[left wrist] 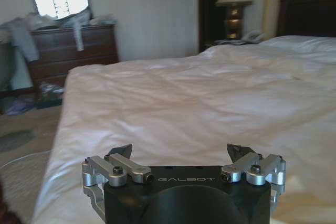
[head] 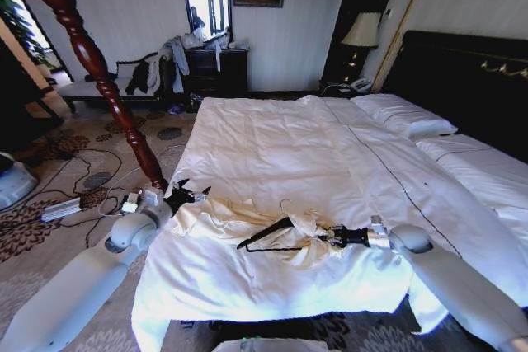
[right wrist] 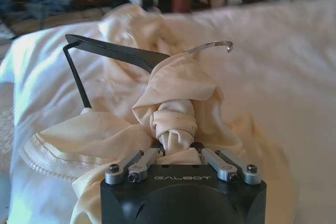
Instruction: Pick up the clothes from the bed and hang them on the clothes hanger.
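The clothes, a cream long-sleeved shirt (head: 223,218), lie crumpled near the foot edge of the bed (head: 330,146). The black clothes hanger (head: 266,235) is partly inside the shirt, one shoulder and its silver hook sticking out. My right gripper (head: 332,238) is shut on a bunched fold of the shirt (right wrist: 173,124) just below the hanger's (right wrist: 118,52) neck, jaws pinched together (right wrist: 177,149). My left gripper (head: 190,194) hovers open at the shirt's far end, by the bed's left edge. In the left wrist view the gripper (left wrist: 180,153) holds nothing above the white duvet (left wrist: 199,98).
A reddish-brown wooden pole (head: 91,63) rises left of the bed, close to my left arm. Cables and a power strip (head: 62,208) lie on the carpet. A dark dresser (head: 216,70) draped with garments stands at the back. Pillows (head: 404,114) and the dark headboard (head: 466,80) are right.
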Robot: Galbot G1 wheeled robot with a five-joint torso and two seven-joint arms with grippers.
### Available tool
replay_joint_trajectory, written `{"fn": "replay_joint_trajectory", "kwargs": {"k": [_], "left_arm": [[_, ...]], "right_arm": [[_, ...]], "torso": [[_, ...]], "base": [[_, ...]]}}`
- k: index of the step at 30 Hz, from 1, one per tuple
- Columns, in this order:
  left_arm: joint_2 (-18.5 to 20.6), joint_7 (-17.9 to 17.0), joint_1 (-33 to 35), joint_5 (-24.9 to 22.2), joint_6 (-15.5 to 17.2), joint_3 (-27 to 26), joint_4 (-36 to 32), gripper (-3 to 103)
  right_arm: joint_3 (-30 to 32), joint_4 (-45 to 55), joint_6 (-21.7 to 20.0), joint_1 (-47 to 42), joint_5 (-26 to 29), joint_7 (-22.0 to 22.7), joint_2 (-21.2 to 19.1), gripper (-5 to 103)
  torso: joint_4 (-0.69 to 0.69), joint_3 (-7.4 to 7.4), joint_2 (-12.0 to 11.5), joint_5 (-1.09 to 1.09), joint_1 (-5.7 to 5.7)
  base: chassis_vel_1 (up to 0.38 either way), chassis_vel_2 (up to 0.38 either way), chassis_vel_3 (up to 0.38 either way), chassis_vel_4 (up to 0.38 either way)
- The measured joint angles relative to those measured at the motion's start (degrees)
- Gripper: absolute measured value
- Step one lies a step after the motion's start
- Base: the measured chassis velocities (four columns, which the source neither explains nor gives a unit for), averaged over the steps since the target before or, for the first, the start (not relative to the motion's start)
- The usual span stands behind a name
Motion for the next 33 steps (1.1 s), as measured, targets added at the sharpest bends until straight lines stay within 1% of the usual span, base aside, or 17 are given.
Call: {"fn": "replay_joint_trajectory", "kwargs": {"k": [2, 3, 6, 7, 9, 11, 12, 13, 15, 17, 18, 20, 22, 23, 25, 27, 33], "left_arm": [[-0.3, -1.3, 0.3, 0.3, 0.0, -0.6, 1.5, 100], [-0.3, -1.3, 0.3, 0.3, 0.0, -0.6, 1.5, 100], [-0.5, -4.5, 1.9, 0.4, 0.6, -1.8, 2.7, 100], [-0.5, -4.5, 1.9, 0.4, 0.6, -1.8, 2.7, 100], [-0.7, -5.6, 3.1, -0.1, 0.7, -2.9, 2.6, 100], [-1.4, -5.4, 5.1, -2.7, 0.3, -5.0, 1.3, 100], [-1.8, -4.4, 6.3, -4.5, -0.4, -6.0, 0.3, 100], [-1.8, -4.4, 6.3, -4.5, -0.4, -6.0, 0.3, 100], [-2.7, -1.4, 9.8, -7.2, -1.6, -7.7, -1.9, 100], [-3.8, 0.9, 14.0, -7.3, -3.0, -8.2, -3.9, 100], [-3.8, 0.9, 14.0, -7.3, -3.0, -8.2, -3.9, 100], [-5.4, 2.7, 17.7, -5.4, -4.4, -7.5, -5.3, 100], [-7.8, 5.5, 20.9, -1.9, -6.5, -5.9, -6.4, 100], [-7.8, 5.5, 20.9, -1.9, -6.5, -5.9, -6.4, 100], [-9.9, 8.1, 22.5, 1.0, -8.2, -4.7, -6.8, 100], [-11.0, 9.9, 23.1, 2.4, -9.1, -4.2, -7.0, 100], [-10.4, 12.5, 23.3, 4.5, -10.8, -4.6, -8.6, 100]], "right_arm": [[0.1, 2.4, 3.4, -0.7, 0.1, 1.2, -0.6, 20], [0.1, 2.4, 3.4, -0.7, 0.1, 1.2, -0.6, 20], [0.6, 5.9, 6.9, -1.2, 0.6, 4.4, -0.8, 20], [0.6, 5.9, 6.9, -1.2, 0.6, 4.4, -0.8, 20], [1.2, 7.8, 8.2, -1.2, 1.3, 7.3, -0.8, 20], [1.9, 9.8, 9.4, -0.8, 3.3, 11.7, -0.8, 20], [2.3, 10.6, 9.8, -0.6, 4.5, 13.7, -0.8, 20], [2.3, 10.6, 9.8, -0.6, 4.5, 13.7, -0.8, 20], [3.1, 11.7, 10.7, -0.1, 6.7, 17.2, -0.6, 20], [4.0, 12.4, 12.4, 0.5, 8.2, 19.6, -0.2, 20], [4.0, 12.4, 12.4, 0.5, 8.2, 19.6, -0.2, 20], [4.5, 13.6, 14.0, 0.7, 10.5, 21.2, 0.1, 20], [4.7, 16.0, 15.2, 0.5, 13.6, 23.5, 0.1, 20], [4.7, 16.0, 15.2, 0.5, 13.6, 23.5, 0.1, 20], [4.7, 18.2, 15.8, 0.3, 15.6, 25.2, 0.1, 20], [4.7, 19.7, 16.1, -0.2, 16.3, 25.6, 0.1, 20], [4.3, 20.7, 16.5, -0.6, 14.5, 25.7, 0.3, 20]], "torso": [[0.0, 0.0, 0.0, 0.02, 0.0], [0.0, 0.0, 0.0, 0.02, 0.0], [0.01, 0.0, 0.0, 0.02, 0.0], [0.01, 0.0, 0.0, 0.02, 0.0], [0.01, 0.0, 0.0, 0.01, 0.0], [0.0, 0.0, 0.0, 0.02, 0.0], [0.0, 0.0, 0.0, 0.02, 0.0], [0.0, 0.0, 0.0, 0.02, 0.0], [0.0, 0.0, 0.0, 0.02, 0.0], [0.0, 0.0, 0.0, 0.03, 0.0], [0.0, 0.0, 0.0, 0.03, 0.0], [0.02, 0.0, 0.0, 0.02, 0.0], [0.01, -0.01, 0.0, 0.02, 0.0], [0.01, -0.01, 0.0, 0.02, 0.0], [0.01, -0.01, 0.0, 0.01, -0.01], [0.01, -0.01, 0.0, 0.0, 0.0], [-0.01, -0.01, 0.0, 0.02, 0.0]], "base": [[0.0, 0.0, 0.0, 0.0], [0.0, 0.0, 0.0, 0.0], [0.0, 0.0, 0.0, 0.0], [0.0, 0.0, 0.0, 0.0], [0.0, 0.0, 0.0, 0.0], [0.0, 0.0, 0.0, 0.0], [0.0, 0.0, 0.0, 0.0], [0.0, 0.0, 0.0, 0.0], [0.0, 0.0, 0.0, 0.0], [0.0, 0.0, 0.0, 0.0], [0.0, 0.0, 0.0, 0.0], [0.0, 0.0, 0.0, 0.0], [0.0, 0.0, 0.0, 0.0], [0.0, 0.0, 0.0, 0.0], [0.0, 0.0, 0.0, 0.0], [0.0, 0.0, 0.0, 0.0], [0.0, 0.0, 0.0, 0.0]]}}
